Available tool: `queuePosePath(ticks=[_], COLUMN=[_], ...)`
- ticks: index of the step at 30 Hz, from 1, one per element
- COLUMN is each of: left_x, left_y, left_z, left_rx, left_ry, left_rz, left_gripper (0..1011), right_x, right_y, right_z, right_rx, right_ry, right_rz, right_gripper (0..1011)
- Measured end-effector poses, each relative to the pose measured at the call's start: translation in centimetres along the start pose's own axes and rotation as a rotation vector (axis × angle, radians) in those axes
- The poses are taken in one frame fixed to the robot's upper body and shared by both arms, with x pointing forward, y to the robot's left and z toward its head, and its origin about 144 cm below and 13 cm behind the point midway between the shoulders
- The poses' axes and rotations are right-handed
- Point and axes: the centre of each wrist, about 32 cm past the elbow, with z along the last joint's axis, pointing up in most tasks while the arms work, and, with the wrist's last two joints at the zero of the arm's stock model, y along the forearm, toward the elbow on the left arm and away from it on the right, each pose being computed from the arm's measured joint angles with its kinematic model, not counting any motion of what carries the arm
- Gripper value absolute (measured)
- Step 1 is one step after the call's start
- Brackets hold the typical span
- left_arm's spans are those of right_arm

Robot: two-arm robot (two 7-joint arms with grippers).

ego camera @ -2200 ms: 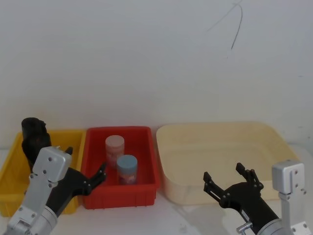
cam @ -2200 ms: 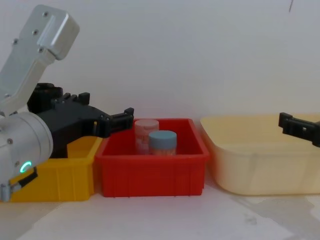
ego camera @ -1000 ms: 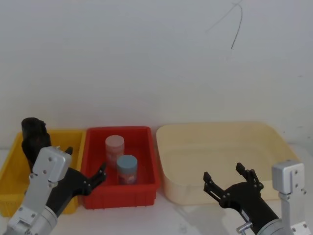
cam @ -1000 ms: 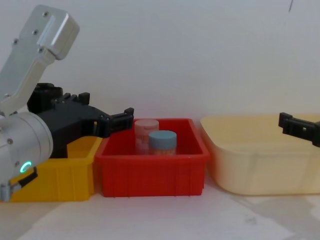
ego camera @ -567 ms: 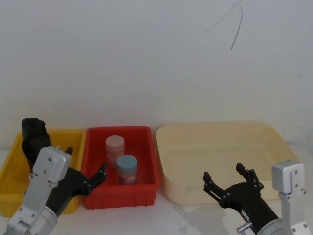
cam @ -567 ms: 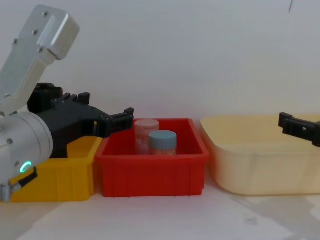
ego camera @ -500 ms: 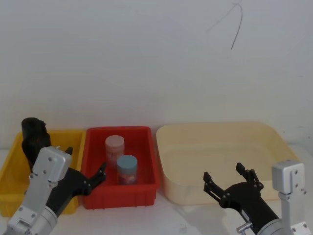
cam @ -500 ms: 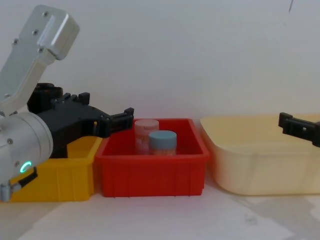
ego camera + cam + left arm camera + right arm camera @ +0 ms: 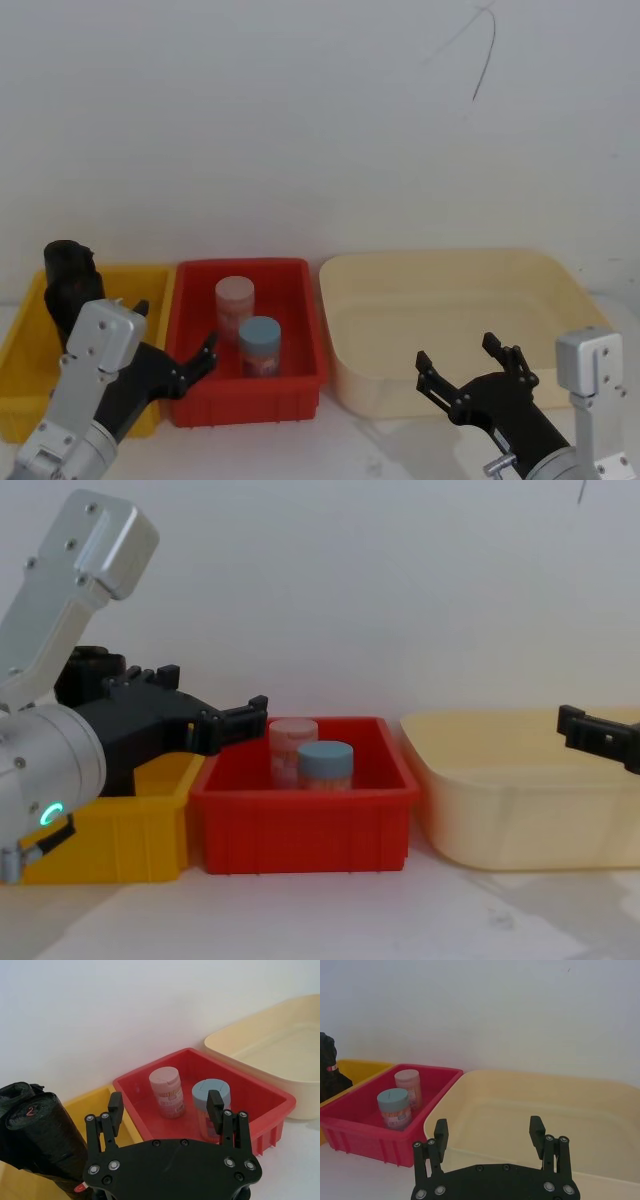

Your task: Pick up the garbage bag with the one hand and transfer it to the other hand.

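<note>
Two tools hang low over the desk [image 9: 300, 920], both with fingers spread wide and nothing between them. The left tool [image 9: 175, 330] sits at the seam between the yellow bin [image 9: 20, 350] and the red bin [image 9: 300, 385], pointing forward and slightly toward the red one. The right tool [image 9: 457, 352] hovers in front of the cream tub [image 9: 350, 380], well apart from the left.

The garbage bag [image 9: 68, 280] stands in the back left corner of the yellow bin, its long axis close to upright with a slight lean. From the left tool it lies to the left and a little farther back, so the spread fingers are aimed past it, not at it. The left wrist view shows the garbage bag [image 9: 47, 1135] just beside one finger, outside the gap, with what looks like a second, looser black roll [image 9: 15, 1092] pressed behind it (I cannot tell exactly where one ends and the other begins).

The left arm is clearly the nearer one; the right would have to cross both other bins. My reading is that the grasp has not yet begun. The tool needs to swing left and square its fingers on either side of the upright roll. It should take the roll near the top, clear of the neighbouring roll and the bin wall.
</note>
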Motion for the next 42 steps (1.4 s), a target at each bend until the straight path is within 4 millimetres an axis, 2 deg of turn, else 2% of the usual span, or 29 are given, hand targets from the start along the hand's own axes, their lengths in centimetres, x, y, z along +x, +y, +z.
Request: queuePosePath(ticks=[12,16,23,31,35,40,42], left_x=[0.0,0.1,0.5,1.2,1.6,2.1,2.5], left_y=[-0.1,-0.2,0.2,2.5,4.0,6.0,7.4], left_z=[0.3,1.1,3.8,6.5,7.1,7.3,7.2], left_rx=[-0.004,-0.007,-0.015,0.001,0.018,0.043,0.06], left_ry=[0.005,0.015,0.038,0.074,0.097,0.138,0.167], left_rz=[-0.01,-0.024,-0.042,-0.022,0.009,0.053,0.085], left_gripper=[1002,1002,1002,1001,1002,1002,1002], right_x=[0.2,0.4,0.6,-0.1,-0.9,-1.8,-2.2], right_y=[-0.1,-0.3,-0.1,1.4,2.7,4.2,4.7], right_z=[0.4,1.3,3.8,7.0,8.2,8.8,8.9], right_rx=[-0.009,-0.018,-0.032,-0.052,-0.059,-0.068,-0.071], right_ry=[0.005,0.02,0.066,0.117,0.129,0.132,0.13], right_rz=[0.013,0.029,0.074,0.143,0.18,0.213,0.224], right_gripper=[1000,1000,1000,1001,1000,1000,1000])
